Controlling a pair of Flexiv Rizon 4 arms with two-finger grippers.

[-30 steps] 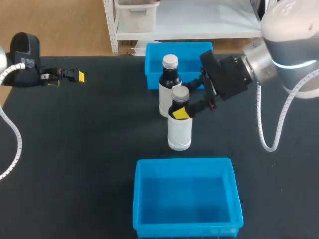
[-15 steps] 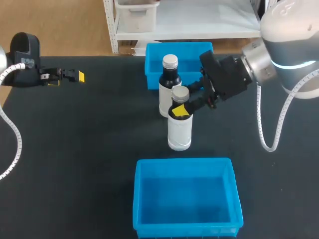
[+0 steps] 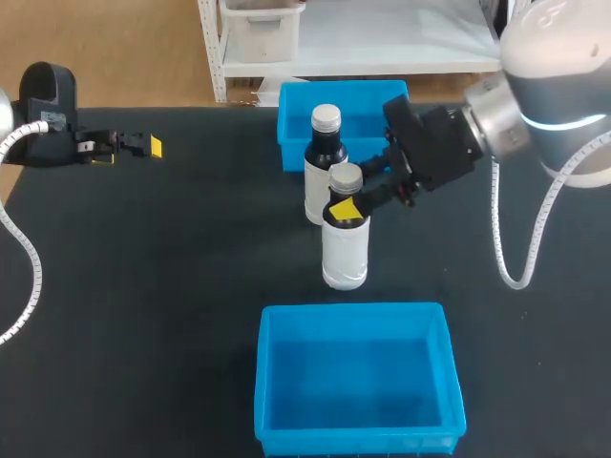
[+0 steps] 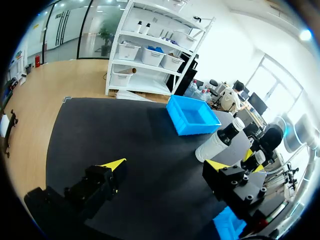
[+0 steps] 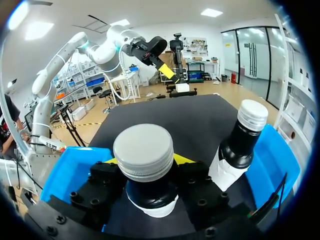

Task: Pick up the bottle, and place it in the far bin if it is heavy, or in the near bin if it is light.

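- Dark bottle with a silver screw cap and a white label [image 3: 344, 250]: it stands upright on the black counter [image 3: 162, 277], between the two blue plastic bins and about midway across the counter.
- The head view alone shows the whole layout. The far blue bin [image 3: 292, 145] is at the back edge and the near blue bin [image 3: 351, 312] at the front. A second, similar bottle [image 3: 322, 164] stands just behind the first and in front of the far bin.
- The right wrist view gives what the head view only hints at. The bottle's cap [image 5: 144, 150] rises directly between the fingers of the right end effector [image 5: 146, 186]. One yellow tip shows on each side of the dark neck, under the cap. The second bottle [image 5: 239, 146] stands beside it, apart from the fingers.
- In the head view, the right end effector [image 3: 349, 198] comes in from the right and is clamped on the bottle's neck. The bottle's base is on the counter.
- The left end effector [image 3: 136, 147] hangs over the far left of the counter, well apart from both bottles. The left wrist view shows its fingers [image 4: 113, 165] spread wide with nothing between them.
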